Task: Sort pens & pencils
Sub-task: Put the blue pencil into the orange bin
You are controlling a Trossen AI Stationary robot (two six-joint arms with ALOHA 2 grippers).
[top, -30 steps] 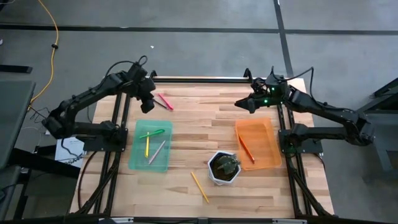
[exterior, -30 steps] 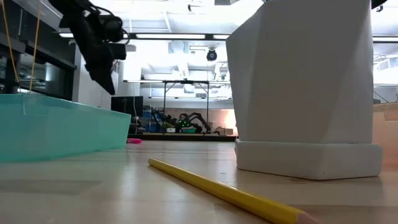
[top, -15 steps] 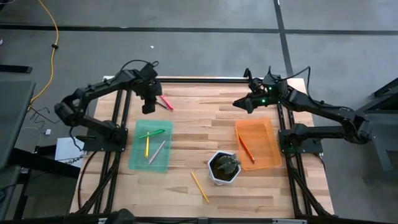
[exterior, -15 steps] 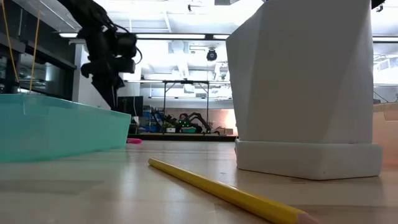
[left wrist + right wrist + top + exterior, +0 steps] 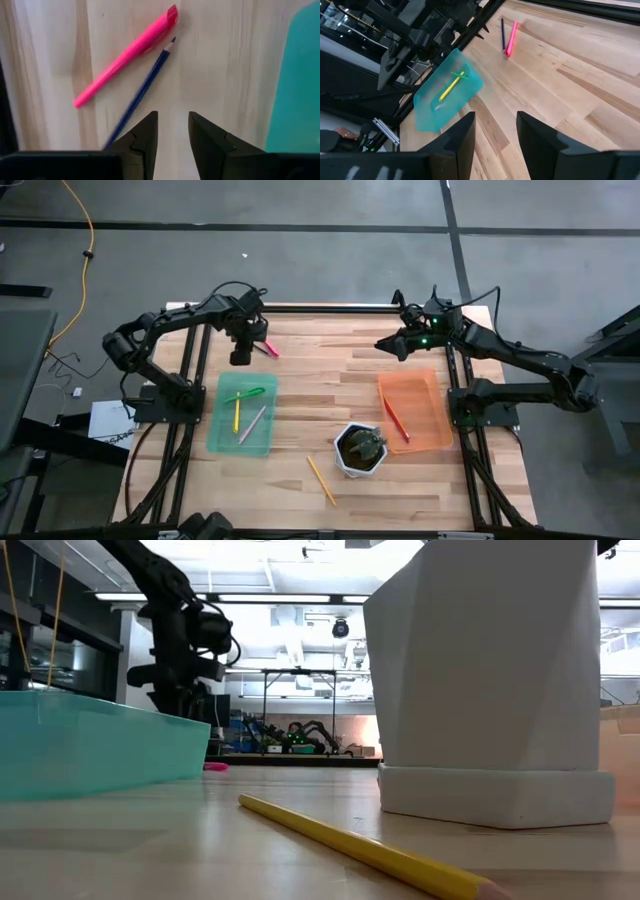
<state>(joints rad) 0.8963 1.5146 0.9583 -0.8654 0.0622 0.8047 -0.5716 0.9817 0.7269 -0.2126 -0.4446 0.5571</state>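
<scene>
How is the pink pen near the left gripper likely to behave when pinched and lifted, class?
The pink pen looks slim and straight, so it is probably stiff and light. Its smooth rounded barrel may roll or slip. The dark blue pencil lies close beside it, so the left gripper might nudge both.

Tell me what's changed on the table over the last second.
The left claw turned and came down near the pink pen and the dark blue pencil beside it, and now hangs open over them, holding nothing. The right claw, the orange tray, the white pot and the yellow pencil stayed put.
</scene>
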